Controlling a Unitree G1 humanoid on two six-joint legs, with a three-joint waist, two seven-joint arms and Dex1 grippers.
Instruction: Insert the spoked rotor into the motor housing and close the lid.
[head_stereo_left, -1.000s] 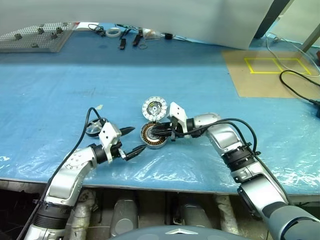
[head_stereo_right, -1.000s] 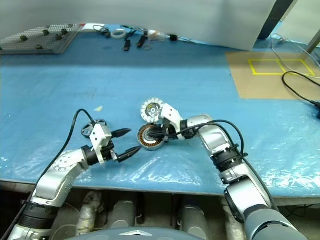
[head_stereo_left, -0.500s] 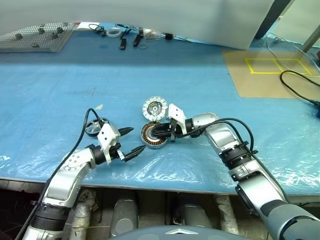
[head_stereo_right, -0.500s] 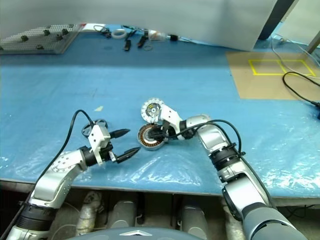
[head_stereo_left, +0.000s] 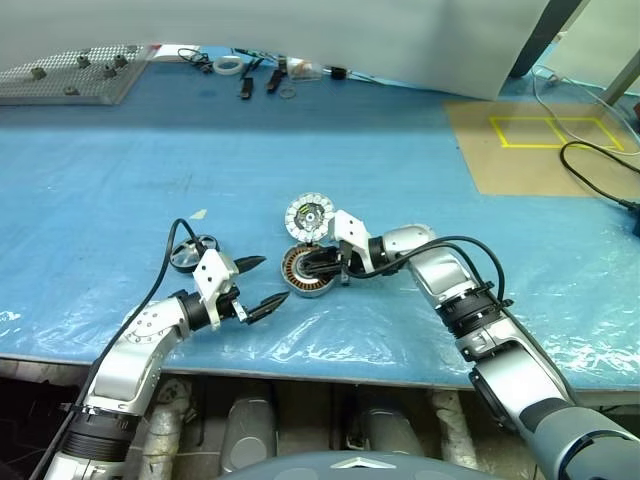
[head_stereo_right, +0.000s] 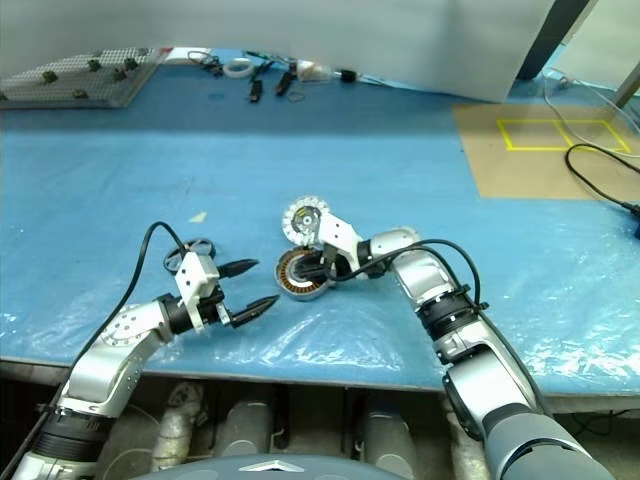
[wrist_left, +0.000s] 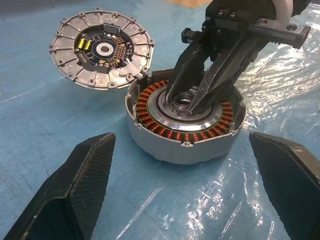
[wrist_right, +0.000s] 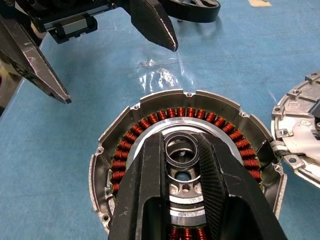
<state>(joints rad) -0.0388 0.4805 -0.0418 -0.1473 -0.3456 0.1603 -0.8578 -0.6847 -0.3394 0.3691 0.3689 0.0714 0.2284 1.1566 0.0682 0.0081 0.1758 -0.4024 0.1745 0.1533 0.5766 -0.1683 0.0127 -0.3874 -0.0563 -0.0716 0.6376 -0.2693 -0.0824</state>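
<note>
Blue plastic covers the tabletop (head_stereo_left: 420, 190). Nothing has shifted this last second: my right fingers (wrist_left: 192, 95), nearly closed, still pinch the motor housing's (wrist_left: 185, 130) centre hub; lid (wrist_left: 102, 47) touching behind; left fingers (head_stereo_left: 262, 284) wide, empty. Spoked rotor (head_stereo_left: 187, 256) awaits pickup.

One motor housing (head_stereo_left: 303, 272) with copper windings at centre; one lid (head_stereo_left: 309, 217) just beyond it; one spoked rotor (head_stereo_left: 190, 254) to the left. Two grippers: left gripper (head_stereo_left: 261, 283), right gripper (head_stereo_left: 312, 266). One perforated grey tray (head_stereo_left: 60, 87) at far left; one yellow-taped square (head_stereo_left: 553, 131) at far right.
</note>
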